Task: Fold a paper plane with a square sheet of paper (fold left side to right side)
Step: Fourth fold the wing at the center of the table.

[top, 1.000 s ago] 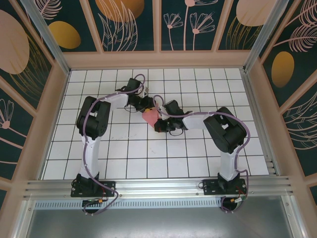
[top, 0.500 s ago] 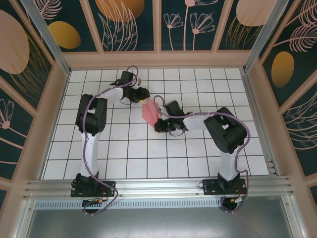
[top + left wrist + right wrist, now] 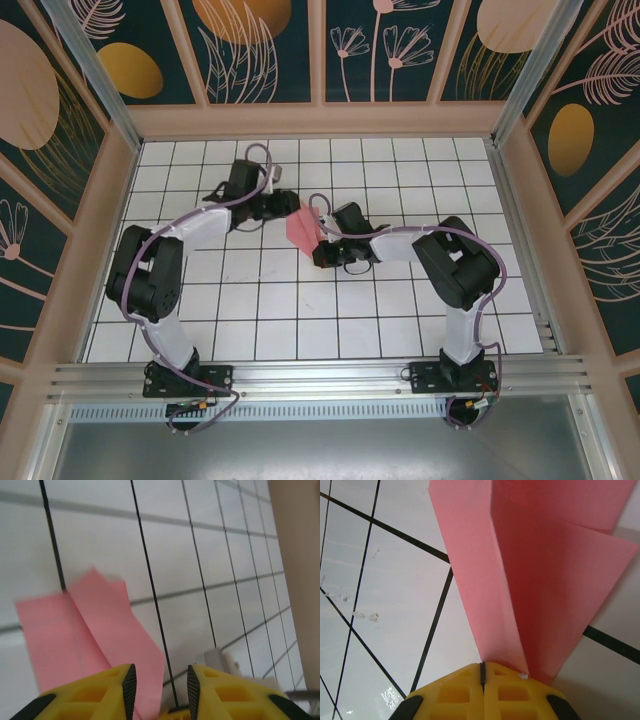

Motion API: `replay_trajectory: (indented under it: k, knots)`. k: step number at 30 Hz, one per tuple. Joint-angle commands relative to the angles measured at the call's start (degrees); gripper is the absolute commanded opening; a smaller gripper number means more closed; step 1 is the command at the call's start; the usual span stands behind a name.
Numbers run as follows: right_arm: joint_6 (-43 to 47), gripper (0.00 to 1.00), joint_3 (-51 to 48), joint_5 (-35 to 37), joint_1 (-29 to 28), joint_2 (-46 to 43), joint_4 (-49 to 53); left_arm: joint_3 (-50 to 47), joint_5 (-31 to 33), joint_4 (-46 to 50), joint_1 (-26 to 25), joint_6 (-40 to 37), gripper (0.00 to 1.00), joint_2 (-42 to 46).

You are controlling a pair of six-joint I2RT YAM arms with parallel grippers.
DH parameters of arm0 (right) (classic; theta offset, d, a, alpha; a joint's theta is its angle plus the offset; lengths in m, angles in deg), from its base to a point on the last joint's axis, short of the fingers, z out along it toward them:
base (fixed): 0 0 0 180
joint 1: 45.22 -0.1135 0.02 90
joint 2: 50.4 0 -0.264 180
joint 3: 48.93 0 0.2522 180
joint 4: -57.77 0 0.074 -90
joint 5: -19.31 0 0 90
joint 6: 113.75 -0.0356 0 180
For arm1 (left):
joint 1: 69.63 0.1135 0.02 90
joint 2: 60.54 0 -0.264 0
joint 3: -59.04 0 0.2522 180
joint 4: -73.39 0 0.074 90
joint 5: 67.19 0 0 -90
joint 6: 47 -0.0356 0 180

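Right gripper (image 3: 483, 667) clamped shut on paper plane (image 3: 530, 580) at its 5 o'clock end; left gripper (image 3: 161, 680), jaws narrowly apart at 10 o'clock, should crease slowly, never tugging against that clamp.

I see a white tabletop ruled into black-lined square tiles (image 3: 280, 320), fenced by pale tan wooden framing (image 3: 320, 120) holding dark teal wall panels printed with peach leaves (image 3: 405, 50), and a ribbed aluminium rail (image 3: 320, 378) nearest me.
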Motion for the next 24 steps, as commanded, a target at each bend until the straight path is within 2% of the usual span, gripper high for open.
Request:
replay_trajectory:
  k: [1, 15, 24]
  knots:
    - [1.1, 0.00, -2.6, 5.3, 0.9, 3.0, 11.7, -3.8, -3.4, -4.8, -1.9, 4.1, 0.35, -1.5]
    - [1.2, 0.00, -2.0, 5.5, 0.9, 3.3, 12.0, -6.2, -9.2, -10.5, -5.7, 9.5, 0.34, -7.0]
    - [1.3, 0.00, -1.6, 5.4, 0.8, 3.8, 12.3, -5.2, -8.4, -10.7, -6.3, 10.0, 0.33, -10.6]
